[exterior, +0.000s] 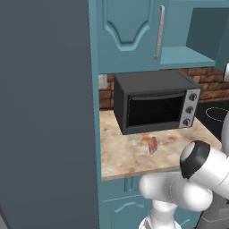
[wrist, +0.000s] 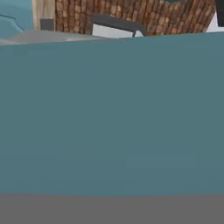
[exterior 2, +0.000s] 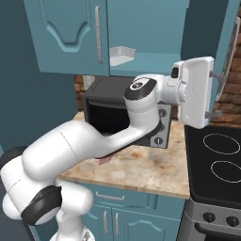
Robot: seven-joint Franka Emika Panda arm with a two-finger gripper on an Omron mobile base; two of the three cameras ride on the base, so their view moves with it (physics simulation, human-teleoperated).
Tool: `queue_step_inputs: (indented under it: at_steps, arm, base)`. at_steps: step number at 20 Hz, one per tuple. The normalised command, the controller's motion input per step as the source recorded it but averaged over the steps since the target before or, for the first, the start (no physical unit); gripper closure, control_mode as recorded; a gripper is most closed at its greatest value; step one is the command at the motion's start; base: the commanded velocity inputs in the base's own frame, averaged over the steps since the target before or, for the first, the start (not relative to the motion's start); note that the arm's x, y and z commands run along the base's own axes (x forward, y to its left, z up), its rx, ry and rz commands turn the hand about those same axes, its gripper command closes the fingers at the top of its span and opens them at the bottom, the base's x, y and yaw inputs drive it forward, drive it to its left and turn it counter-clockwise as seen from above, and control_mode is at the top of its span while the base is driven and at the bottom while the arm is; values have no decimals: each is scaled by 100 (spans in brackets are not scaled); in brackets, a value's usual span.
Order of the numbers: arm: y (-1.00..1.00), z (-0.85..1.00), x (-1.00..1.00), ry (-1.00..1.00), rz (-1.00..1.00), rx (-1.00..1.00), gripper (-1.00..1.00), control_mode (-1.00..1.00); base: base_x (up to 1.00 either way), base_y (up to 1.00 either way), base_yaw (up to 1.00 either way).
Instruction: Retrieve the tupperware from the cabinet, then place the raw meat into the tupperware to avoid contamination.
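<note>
Beige marbled tabletop [exterior: 125, 156] carries small pinkish-red raw meat [exterior: 153, 144]; pincer [exterior 2: 217, 94] spread wide beside teal cabinet door [exterior 2: 229, 44].

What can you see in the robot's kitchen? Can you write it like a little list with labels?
tupperware: white, on the shelf of the open cabinet
cabinet: teal, up on the wall, right door swung open
raw meat: pink lump on the counter, in front of the microwave
microwave: dark, door shut
stove: black top, right of the counter
gripper: open, up by the open cabinet door, holding nothing
</note>
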Motion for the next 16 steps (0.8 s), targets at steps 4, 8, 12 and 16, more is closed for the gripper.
queue_step_inputs:
  at_steps: [4,8,12,16]
  arm:
    - [0,26,-14,0,-1,4,-100,-100]
    - [0,42,-27,0,-1,4,-100,-100]
    - [-4,47,-35,-1,-1,3,-100,-100]
    - [-8,51,-40,-1,-2,3,-100,-100]
  base:
    - [0,0,0]
    - [0,0,0]
    - [0,0,0]
    - [0,0,0]
